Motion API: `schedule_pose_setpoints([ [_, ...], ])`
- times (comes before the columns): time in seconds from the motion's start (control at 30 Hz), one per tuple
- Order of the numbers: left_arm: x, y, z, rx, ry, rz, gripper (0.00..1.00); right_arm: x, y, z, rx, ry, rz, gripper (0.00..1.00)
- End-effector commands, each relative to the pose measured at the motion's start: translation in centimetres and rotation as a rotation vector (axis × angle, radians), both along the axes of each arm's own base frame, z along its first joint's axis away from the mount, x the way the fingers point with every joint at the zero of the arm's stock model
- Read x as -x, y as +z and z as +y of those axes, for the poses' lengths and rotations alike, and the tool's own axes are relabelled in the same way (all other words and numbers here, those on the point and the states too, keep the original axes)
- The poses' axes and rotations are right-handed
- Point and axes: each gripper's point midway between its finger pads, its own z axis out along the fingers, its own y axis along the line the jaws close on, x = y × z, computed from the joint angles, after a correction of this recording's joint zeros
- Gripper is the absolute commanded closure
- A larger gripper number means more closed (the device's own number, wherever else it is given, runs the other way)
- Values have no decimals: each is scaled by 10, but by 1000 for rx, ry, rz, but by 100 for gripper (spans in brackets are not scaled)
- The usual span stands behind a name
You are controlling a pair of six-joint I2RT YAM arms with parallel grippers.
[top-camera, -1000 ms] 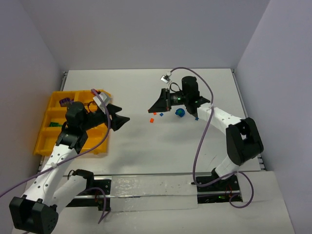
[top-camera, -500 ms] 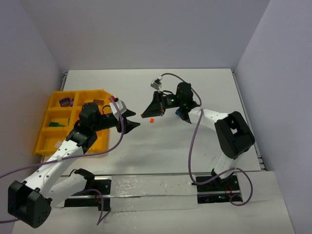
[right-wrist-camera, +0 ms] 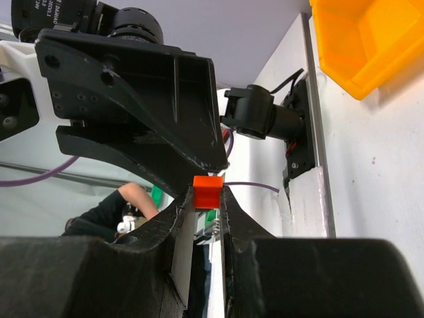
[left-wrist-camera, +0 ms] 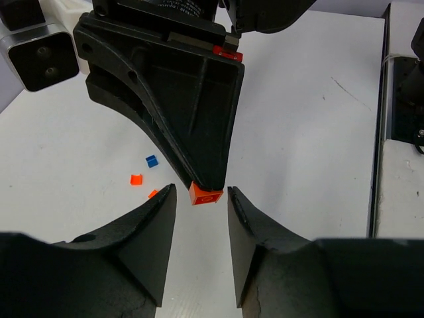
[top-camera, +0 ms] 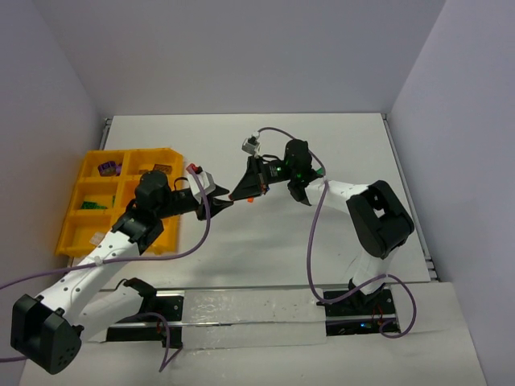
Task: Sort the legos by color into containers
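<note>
Top external, near edge: the left arm [top-camera: 88, 269] and the right arm [top-camera: 378, 217] rise from the front of the white table [top-camera: 322, 145] and lean in toward each other over its middle.
Left side: the left gripper [left-wrist-camera: 202, 199] has its jaws parted, with 1 finger on each side of the orange-red brick [left-wrist-camera: 207, 195]. A thin gap shows on both sides (not yet pinching it).
Right side: the right gripper [right-wrist-camera: 207, 199] is clenched on that same brick. The brick sits at the very tips of its fingers, with its top poking out above them in the right wrist view.
Brick position: it is held up off the table between the 2 grippers, whose tips meet nose to nose.
Loose pieces: in the left wrist view, 1 blue bit [left-wrist-camera: 152, 161] and 2 orange-red bits [left-wrist-camera: 136, 179] lie close together on the table beyond the fingers.
Storage: the yellow-orange tray [top-camera: 72, 221] sits on the left of the table beside the left arm, well apart from the held brick.
Tray contents: there are green bits [top-camera: 95, 205] in a middle left compartment and purple bits [top-camera: 107, 169] in the far left one. Anything else in the tray is too small to tell.
</note>
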Motion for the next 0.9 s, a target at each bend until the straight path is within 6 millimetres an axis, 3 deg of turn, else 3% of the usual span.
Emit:
schedule_pose_setpoints([
  [0.0,-5,18,-5,26,-2,-75,59,2,20,4,-60,28,-82,100],
  [0.27,-7,15,-7,26,8,-50,72,7,20,6,-63,48,-79,100],
  [0.43,-8,18,-7,37,22,-28,92,7,18,7,-59,50,-71,99],
  [0.5,-9,19,-6,41,35,-14,100,6,17,7,-56,52,-67,89],
  [0.6,-8,20,0,31,66,23,100,4,16,6,-53,46,-63,40],
  [0.67,-8,25,5,30,89,49,100,0,15,3,-45,26,-54,24],
  [0.7,-4,17,11,4,101,100,100,-7,12,-1,-40,-3,-55,9],
  [0.73,-1,12,16,-15,113,136,100,-12,10,-5,-33,-27,-54,0],
  [0.87,-3,8,41,-37,207,214,100,-35,2,-21,-4,-117,-53,0],
])
